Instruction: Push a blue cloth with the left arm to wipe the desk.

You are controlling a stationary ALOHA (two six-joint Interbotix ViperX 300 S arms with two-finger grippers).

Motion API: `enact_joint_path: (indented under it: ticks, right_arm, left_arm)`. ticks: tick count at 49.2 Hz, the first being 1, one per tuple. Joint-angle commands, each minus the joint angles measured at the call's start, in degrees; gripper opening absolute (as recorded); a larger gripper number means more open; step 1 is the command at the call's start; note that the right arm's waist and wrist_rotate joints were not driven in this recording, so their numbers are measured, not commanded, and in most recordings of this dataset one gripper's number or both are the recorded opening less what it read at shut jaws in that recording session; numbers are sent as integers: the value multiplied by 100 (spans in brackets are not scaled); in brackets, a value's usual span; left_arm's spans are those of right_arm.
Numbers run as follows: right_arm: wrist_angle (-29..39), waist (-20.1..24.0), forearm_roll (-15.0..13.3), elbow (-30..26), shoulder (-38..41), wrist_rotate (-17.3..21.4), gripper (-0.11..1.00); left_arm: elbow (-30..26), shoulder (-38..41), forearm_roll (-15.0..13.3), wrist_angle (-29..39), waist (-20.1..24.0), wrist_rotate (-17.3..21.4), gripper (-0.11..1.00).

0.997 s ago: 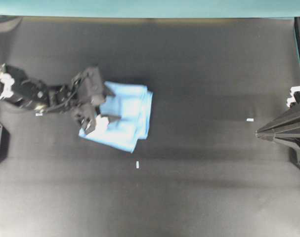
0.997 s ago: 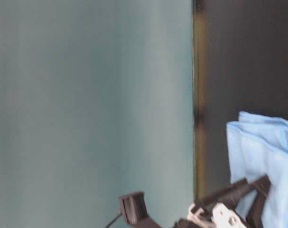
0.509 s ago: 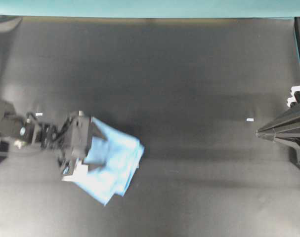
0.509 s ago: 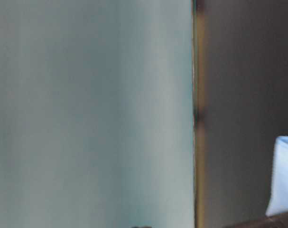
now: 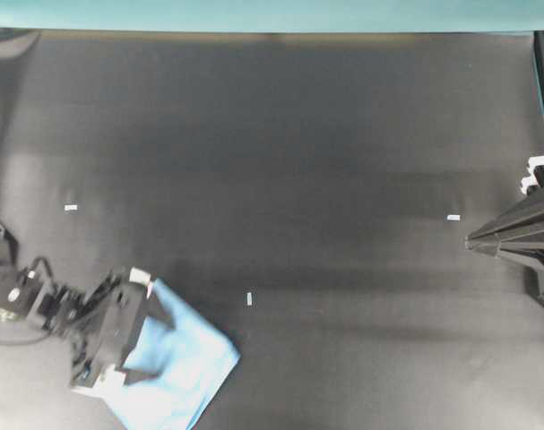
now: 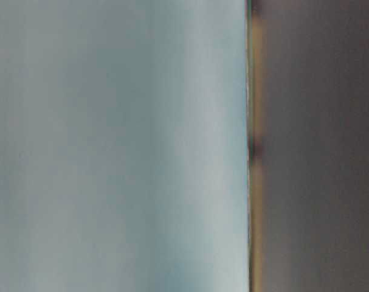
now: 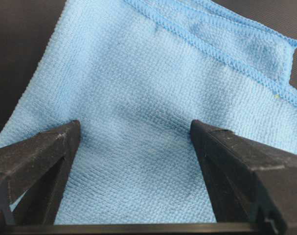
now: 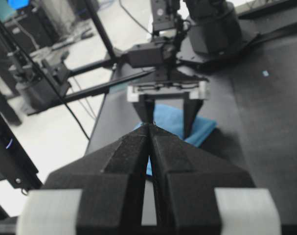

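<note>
The blue cloth lies folded on the black desk at the front left corner of the overhead view. My left gripper stands open on it, jaws spread wide and tips pressed down into the fabric. In the left wrist view the left gripper has cloth filling the gap between both jaws. My right gripper is shut and empty at the right edge, far from the cloth. The right wrist view shows the cloth under the left gripper's fingers. The table-level view shows neither.
Small white tape marks lie on the desk at the left, the middle and the right. The desk's front edge is close below the cloth. A teal wall runs behind the desk.
My left gripper has slid the cloth from the left middle of the desk towards the front left corner. The cloth has left the table-level view. The right arm has not moved.
</note>
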Motion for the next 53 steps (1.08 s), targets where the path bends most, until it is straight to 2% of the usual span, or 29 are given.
enact_joint_path:
  ticks: [1,33,53]
  right_arm:
    - [-62,0,9,-79,18,0,0]
    - [-62,-9,9,-70,18,-9,0]
    - [-70,0,0,-26,9,-9,0]
  left_arm:
    - [-26,-202,9,-9,-185,-79,88]
    - [26,-457,18,264,-246,-97,88]
    - [220,-1872,18,413,-290,53,88]
